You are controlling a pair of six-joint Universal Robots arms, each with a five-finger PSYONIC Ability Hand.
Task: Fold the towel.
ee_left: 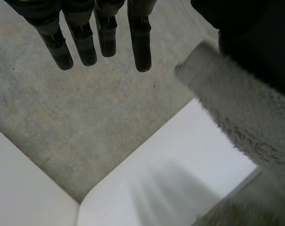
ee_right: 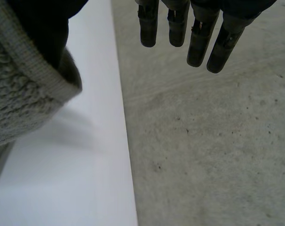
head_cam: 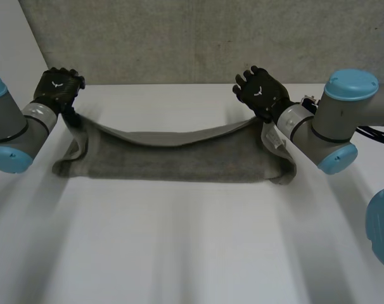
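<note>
A grey towel lies across the far part of the white table, doubled over, its upper layer sagging in the middle and rising at both far corners. My left hand is up at the far left corner. Its fingers are straight and apart from the thumb, and the towel's corner hangs over the thumb side. My right hand is at the far right corner. Here too the fingers are straight, with the hemmed towel corner draped beside the thumb.
A rough grey wall rises right behind the table's far edge, close to both hands. The right arm's wrist hangs over the towel's right end. Bare white tabletop stretches from the towel to the near edge.
</note>
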